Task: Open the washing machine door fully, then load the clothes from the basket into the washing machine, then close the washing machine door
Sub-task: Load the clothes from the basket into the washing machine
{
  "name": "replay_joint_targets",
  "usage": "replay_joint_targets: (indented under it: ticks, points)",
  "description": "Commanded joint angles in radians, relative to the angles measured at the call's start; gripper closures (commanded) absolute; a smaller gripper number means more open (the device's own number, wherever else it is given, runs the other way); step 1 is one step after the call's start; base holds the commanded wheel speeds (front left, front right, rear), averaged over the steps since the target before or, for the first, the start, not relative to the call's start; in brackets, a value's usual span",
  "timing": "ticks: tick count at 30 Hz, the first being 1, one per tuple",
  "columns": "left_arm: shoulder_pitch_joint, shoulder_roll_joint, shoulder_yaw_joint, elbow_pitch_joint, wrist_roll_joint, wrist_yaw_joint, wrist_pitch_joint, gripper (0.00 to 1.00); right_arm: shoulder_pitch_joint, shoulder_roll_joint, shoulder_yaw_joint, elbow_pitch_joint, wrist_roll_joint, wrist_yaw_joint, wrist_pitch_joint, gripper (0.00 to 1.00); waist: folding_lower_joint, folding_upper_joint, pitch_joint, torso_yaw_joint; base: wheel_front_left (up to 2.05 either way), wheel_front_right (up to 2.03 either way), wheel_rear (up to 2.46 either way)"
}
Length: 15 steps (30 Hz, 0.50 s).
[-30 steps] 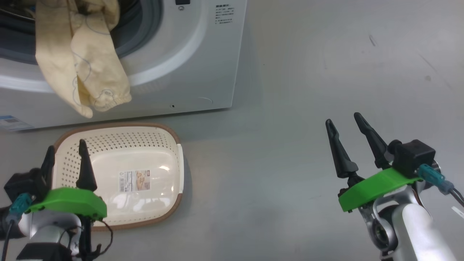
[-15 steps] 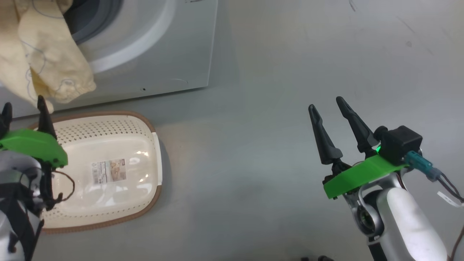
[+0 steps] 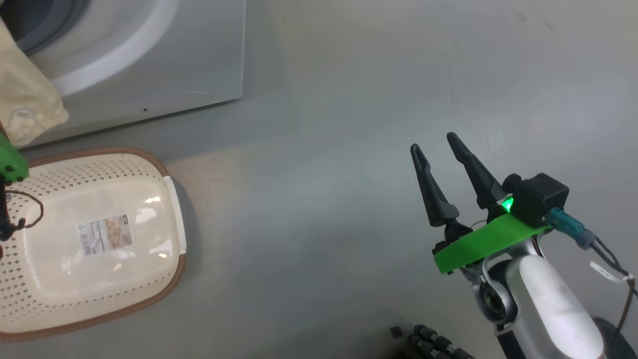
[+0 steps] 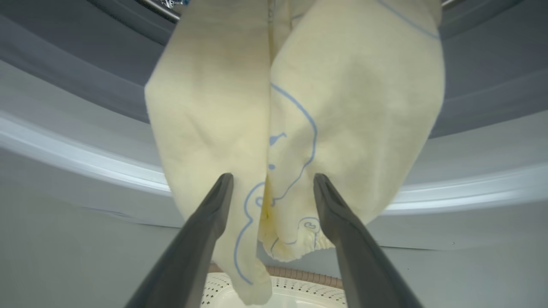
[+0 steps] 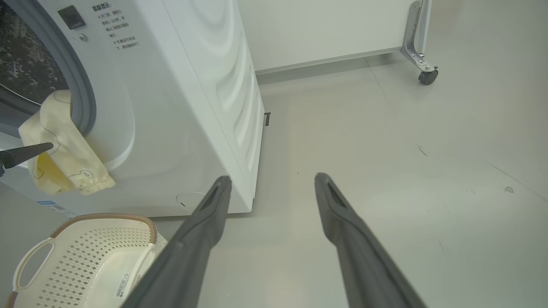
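Left wrist view: wide-open left gripper [image 4: 272, 176] faces soft cream-yellow clothes [image 4: 355, 107] draped over the white washing machine [image 4: 64, 239] rim; left so, they may slip out.

The clothes [image 4: 295, 111] hang over the washing machine [image 5: 180, 128] porthole rim, blocking part of its mouth. Bare floor [image 3: 319, 199] lies open right of the basket [image 3: 89, 167]

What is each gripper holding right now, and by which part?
Nothing is held. The left gripper is open, pointing at the clothes hanging from the washing machine. The right gripper is open and empty above the floor.
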<state>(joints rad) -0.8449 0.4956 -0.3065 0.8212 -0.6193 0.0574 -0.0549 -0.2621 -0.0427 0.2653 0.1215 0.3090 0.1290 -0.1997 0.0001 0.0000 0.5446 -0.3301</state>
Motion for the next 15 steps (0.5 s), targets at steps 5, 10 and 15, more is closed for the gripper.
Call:
replay_joint_targets:
  ticks: [5,10,15]
  points:
    - [-0.07,0.061,0.027,0.038,-0.003,-0.012,0.023,0.0,-0.023,-0.008,0.026,-0.014,0.015,0.002,-0.02,0.0,-0.0001,0.0,0.018,-0.021,0.0,0.0,0.0]
    - [-0.11,0.069,0.023,0.093,-0.002,-0.011,0.037,0.61,-0.031,-0.008,0.036,-0.003,0.024,0.002,-0.029,0.0,-0.0001,0.0,0.03,-0.036,0.0,0.0,0.0]
    - [-0.136,0.069,0.015,0.129,-0.002,-0.015,0.047,1.0,-0.035,-0.008,0.032,0.005,0.031,0.002,-0.037,0.0,-0.0001,0.0,0.039,-0.036,0.0,0.0,0.0]
